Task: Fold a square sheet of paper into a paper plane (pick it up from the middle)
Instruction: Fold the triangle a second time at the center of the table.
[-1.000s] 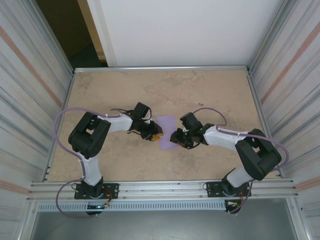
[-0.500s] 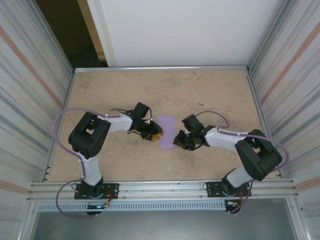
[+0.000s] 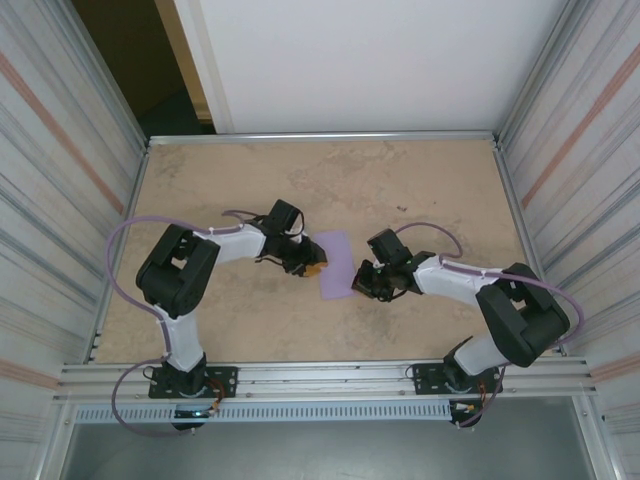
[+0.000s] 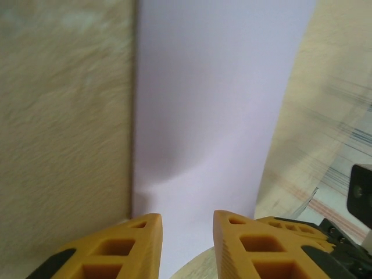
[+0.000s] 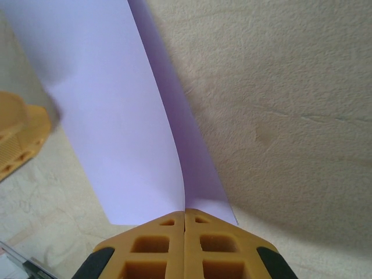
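Square sheet of paper [image 3: 337, 262]: lies mid-tabletop [image 3: 420, 185], between both tools. Reads from above as a narrow lavender strip; fold state hard to confirm there.

Left tool [image 3: 314, 268]: sits at the sheet's left edge. Left wrist view [image 4: 186, 235]: fingers [image 4: 136, 247] apart, sheet [image 4: 209, 104] running into the gap. Contact with either finger not determinable; finger bases cut off by the frame bottom.

Right tool [image 3: 357, 282]: sits at the sheet's right near corner. Right wrist view [image 5: 185, 218]: fingers pressed together, clamped on the sheet [image 5: 110, 133] edge. Two layers visible, the upper curling up off the lower; pinched portion hidden inside the seam.
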`<control>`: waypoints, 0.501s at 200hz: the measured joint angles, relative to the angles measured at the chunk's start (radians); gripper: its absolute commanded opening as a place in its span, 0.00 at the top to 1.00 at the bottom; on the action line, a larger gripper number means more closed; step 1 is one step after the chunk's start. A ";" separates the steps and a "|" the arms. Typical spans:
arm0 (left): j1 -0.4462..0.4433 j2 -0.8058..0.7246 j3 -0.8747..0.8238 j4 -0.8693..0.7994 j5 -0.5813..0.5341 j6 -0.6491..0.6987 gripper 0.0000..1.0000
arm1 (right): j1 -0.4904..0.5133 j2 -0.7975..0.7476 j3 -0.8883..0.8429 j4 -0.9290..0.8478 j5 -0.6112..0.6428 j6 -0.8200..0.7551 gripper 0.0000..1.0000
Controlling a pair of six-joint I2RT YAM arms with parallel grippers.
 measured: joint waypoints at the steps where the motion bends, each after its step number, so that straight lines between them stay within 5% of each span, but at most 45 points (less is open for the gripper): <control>1: 0.000 -0.001 0.003 0.000 -0.001 0.003 0.71 | 0.000 -0.002 0.000 -0.001 0.001 0.000 1.00; 100: 0.017 0.090 0.087 -0.034 -0.049 0.111 0.81 | 0.010 -0.074 0.000 -0.030 0.010 -0.008 1.00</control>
